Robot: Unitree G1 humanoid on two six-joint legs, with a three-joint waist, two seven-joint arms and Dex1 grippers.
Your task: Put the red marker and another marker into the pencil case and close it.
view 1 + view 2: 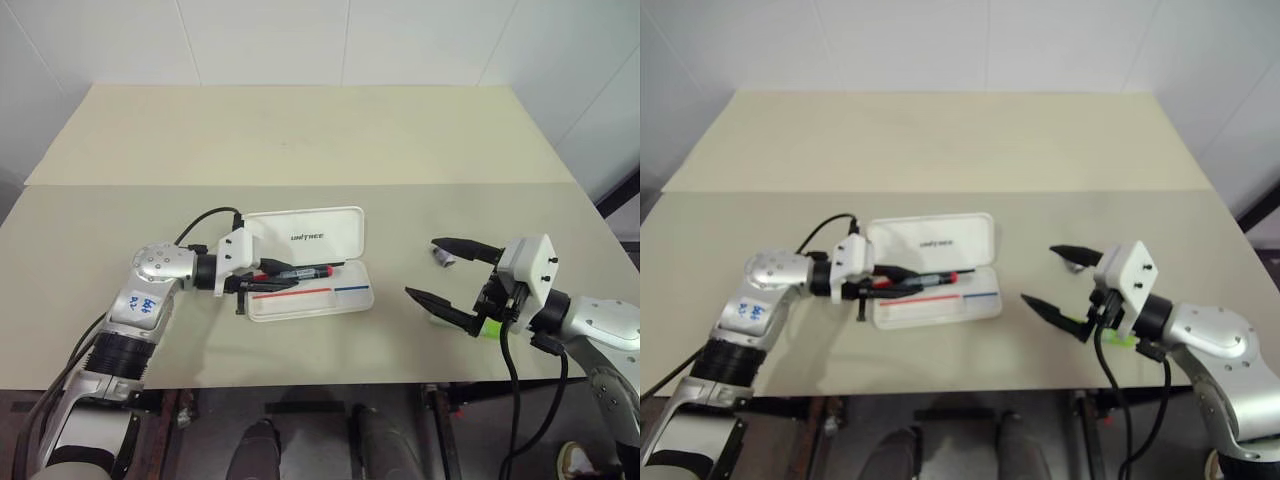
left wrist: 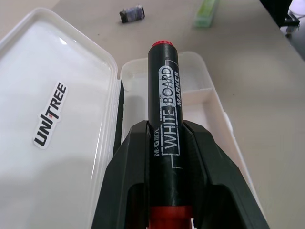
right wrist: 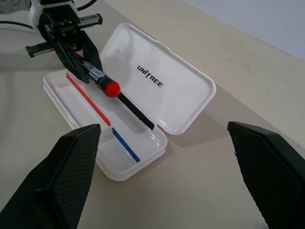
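The 2 black fingers of the left gripper close narrowly on the slim dark-barrelled red marker, which we see clamped near its rear end so that the length of the barrel projects forward, lying level over the tray. We judge this grip suited to laying the pen lengthwise into the compartment. The right gripper stands with its 2 fingers spread as wide as they go and holds nothing; just under it, resting on the beige table, lies the flat light-green highlighter, apparently the next item to collect. Beyond the left fingers we see the white hard-plastic pencil case, its tray marked with 1 red and 1 blue stripe and its hinged lid swung fully back, lettering upward, leaving the tray open for loading. Farther across the table, near the right gripper, rests 1 small dark cap-like object; we cannot tell what it is.
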